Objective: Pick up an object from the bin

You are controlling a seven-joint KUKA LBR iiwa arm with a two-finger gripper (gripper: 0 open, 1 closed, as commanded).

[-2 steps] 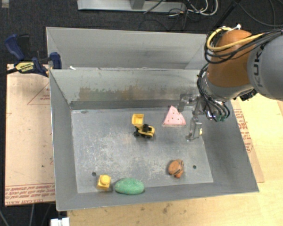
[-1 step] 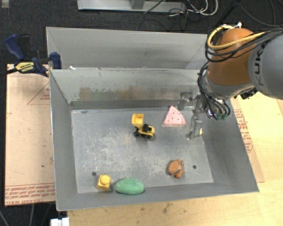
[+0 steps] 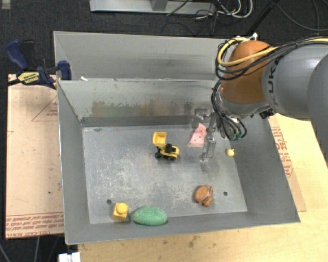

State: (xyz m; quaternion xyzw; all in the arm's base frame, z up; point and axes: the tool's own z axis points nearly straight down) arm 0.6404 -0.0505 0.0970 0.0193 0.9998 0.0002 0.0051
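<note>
Hanging low over the floor of the grey bin [image 3: 153, 94], my hand [image 3: 207, 155] sits in the half nearer my arm, about midway between the far wall and the near wall. Whether it is spread or pressed together I cannot tell, since it shows as 1 slim metal shape pointing down at the floor. Above it sits the orange cover [image 3: 246, 72] on my wrist, with yellow and dark cables looped round it.

The thing closest to my hand is a small pink piece [image 3: 197, 137], roughly triangular, just beside my hand on the side away from my arm and a little toward the far wall. It seems to lie against the metal, but I cannot tell whether it touches or is gripped.

Beyond the pink piece, further from my arm, stands a yellow toy digger [image 3: 165, 146] with black wheels, near my hand but clearly apart from it. On the other side, between my hand and the wall under my arm, lies 1 tiny pale yellow bit [image 3: 229, 153], near but apart.

Toward the near wall, almost straight out from my hand, rests a brown and orange round lump [image 3: 204, 195], apart from everything else. Well away from my hand, in the near corner farthest from my arm, lie 2 more things just beside each other: a green oval lump [image 3: 150, 216] and a small yellow block [image 3: 120, 210], the block being the farther of the 2 from my hand.
</note>
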